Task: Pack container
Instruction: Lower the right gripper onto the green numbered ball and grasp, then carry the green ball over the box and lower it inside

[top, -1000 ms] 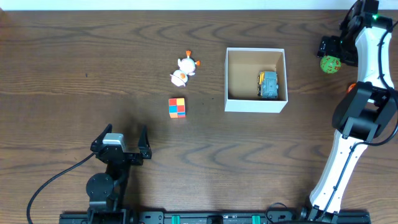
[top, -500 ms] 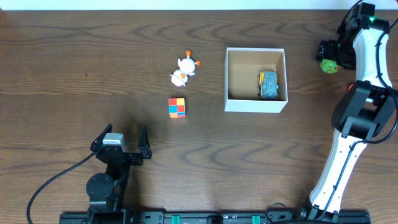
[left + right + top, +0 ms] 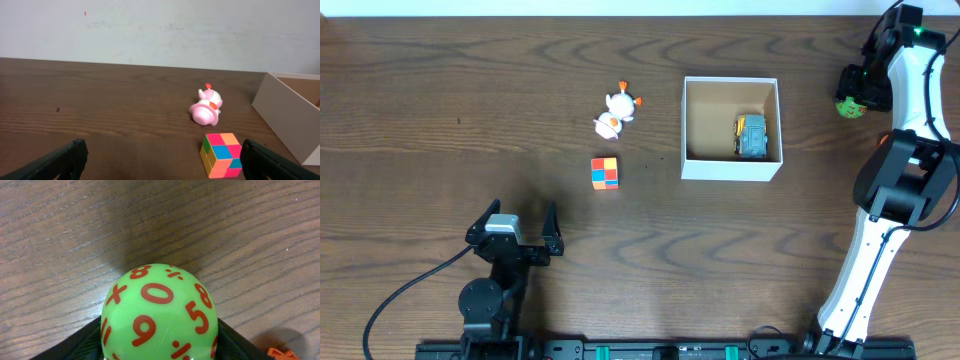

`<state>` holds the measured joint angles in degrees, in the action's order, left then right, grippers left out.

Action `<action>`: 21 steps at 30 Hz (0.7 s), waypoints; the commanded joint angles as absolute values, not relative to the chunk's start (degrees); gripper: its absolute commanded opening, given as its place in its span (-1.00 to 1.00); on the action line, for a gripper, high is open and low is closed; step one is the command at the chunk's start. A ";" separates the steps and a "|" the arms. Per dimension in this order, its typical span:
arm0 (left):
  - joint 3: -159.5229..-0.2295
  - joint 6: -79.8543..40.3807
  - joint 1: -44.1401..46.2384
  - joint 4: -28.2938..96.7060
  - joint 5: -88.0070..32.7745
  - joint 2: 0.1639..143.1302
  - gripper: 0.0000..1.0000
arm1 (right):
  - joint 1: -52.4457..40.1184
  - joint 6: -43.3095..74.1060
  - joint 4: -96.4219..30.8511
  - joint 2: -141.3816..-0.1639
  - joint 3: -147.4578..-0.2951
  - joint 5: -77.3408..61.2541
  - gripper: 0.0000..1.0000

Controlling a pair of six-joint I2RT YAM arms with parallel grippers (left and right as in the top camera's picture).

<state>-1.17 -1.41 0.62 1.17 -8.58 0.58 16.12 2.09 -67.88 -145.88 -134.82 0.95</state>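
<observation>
Container (image 3: 731, 170), open tabletop (image 3: 810, 130) between its right wall and green ball (image 3: 850, 104).

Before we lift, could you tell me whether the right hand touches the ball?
Cannot tell. In the right wrist view the right hand flanks the ball with no gap showing, yet its bulge could hide one; overhead is too coarse.

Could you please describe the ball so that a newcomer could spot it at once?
Find the white box on the table, then look right, towards the far right corner. There the ball sits on the wood, between the fingers of the right gripper. It is the only round toy: bright green, covered in red numbers and symbols.
</observation>
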 commanded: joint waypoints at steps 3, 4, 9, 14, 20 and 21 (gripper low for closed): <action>-0.23 -0.64 0.78 3.22 -9.21 0.23 0.96 | 15.79 2.07 -68.20 -147.02 -134.45 3.29 -0.11; -0.23 -0.64 0.78 3.22 -9.21 0.23 0.96 | 15.79 2.07 -68.45 -147.02 -134.45 3.27 -0.13; -0.23 -0.64 0.78 3.22 -9.21 0.23 0.96 | 15.77 2.07 -69.30 -146.56 -135.24 3.25 -0.15; -0.23 -0.64 0.78 3.22 -9.21 0.23 0.96 | 15.68 2.76 -71.77 -144.57 -138.98 3.18 -0.23; -0.23 -0.64 0.78 3.22 -9.21 0.23 0.96 | 14.92 3.20 -77.49 -141.12 -147.55 -0.69 -0.29; -0.23 -0.64 0.78 3.22 -9.21 0.23 0.96 | 14.70 3.20 -78.48 -140.53 -148.70 -1.54 -0.28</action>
